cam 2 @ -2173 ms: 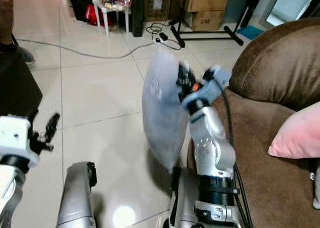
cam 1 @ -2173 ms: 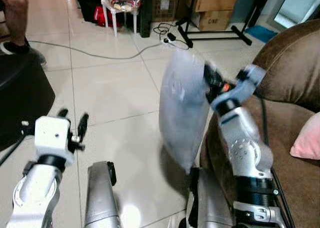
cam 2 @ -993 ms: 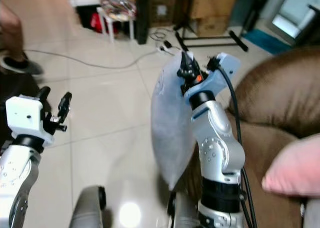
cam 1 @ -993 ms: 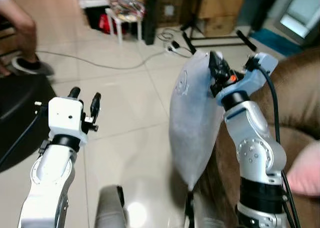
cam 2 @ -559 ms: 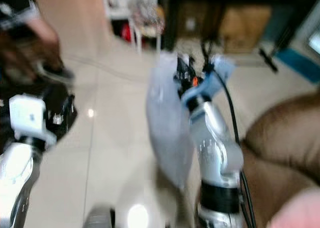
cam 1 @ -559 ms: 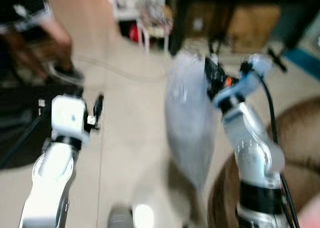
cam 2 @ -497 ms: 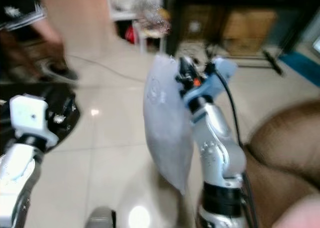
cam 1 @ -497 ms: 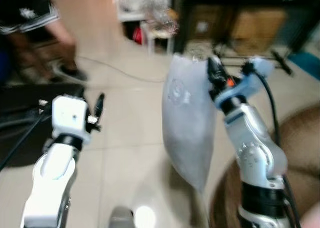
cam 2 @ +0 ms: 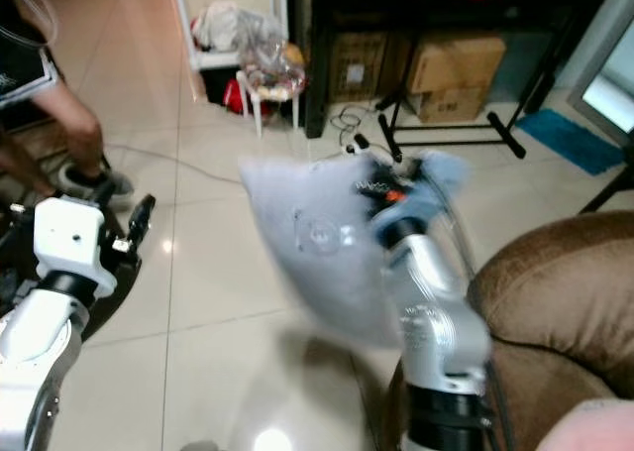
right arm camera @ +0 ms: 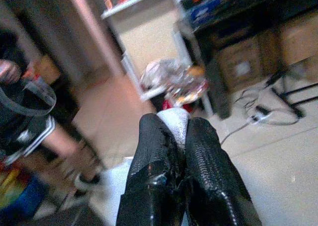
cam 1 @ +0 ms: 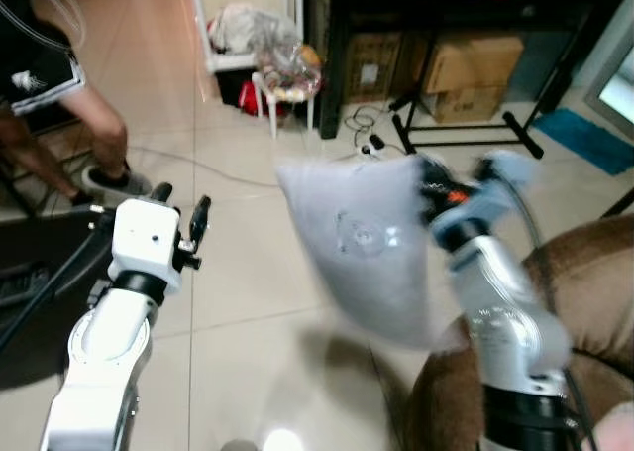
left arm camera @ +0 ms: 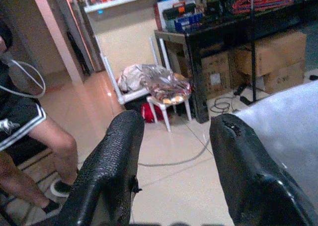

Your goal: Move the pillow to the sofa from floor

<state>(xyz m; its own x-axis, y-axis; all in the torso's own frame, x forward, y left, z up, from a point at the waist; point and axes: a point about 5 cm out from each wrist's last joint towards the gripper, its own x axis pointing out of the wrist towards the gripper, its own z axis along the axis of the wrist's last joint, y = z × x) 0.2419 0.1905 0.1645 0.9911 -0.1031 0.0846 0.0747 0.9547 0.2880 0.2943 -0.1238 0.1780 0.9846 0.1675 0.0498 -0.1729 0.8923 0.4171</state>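
I have the pale grey pillow (cam 1: 367,243) up in the air, well clear of the tiled floor (cam 1: 248,302), pinched at its edge by my right end effector (right arm camera: 180,136), whose two black fingers (right arm camera: 206,181) are squeezed together on a fold of the fabric. From the head camera the pillow sits near the centre, its bulk swinging toward 9 o'clock from the grip, blurred. The brown sofa (cam 2: 555,292) is at 4 o'clock, just beside my right arm, with a pink cushion (cam 2: 594,426) at its lower corner. My left end effector (cam 1: 178,208) is raised at 9 o'clock, fingers spread wide and holding nothing; its wrist view catches an edge of the pillow past one finger. At 10 o'clock a person (cam 1: 59,114) in black shorts sits with a foot on the tiles. At 12 o'clock stand a small white stool (cam 1: 287,89) piled with bags and cardboard boxes (cam 1: 466,69) under a dark shelf.
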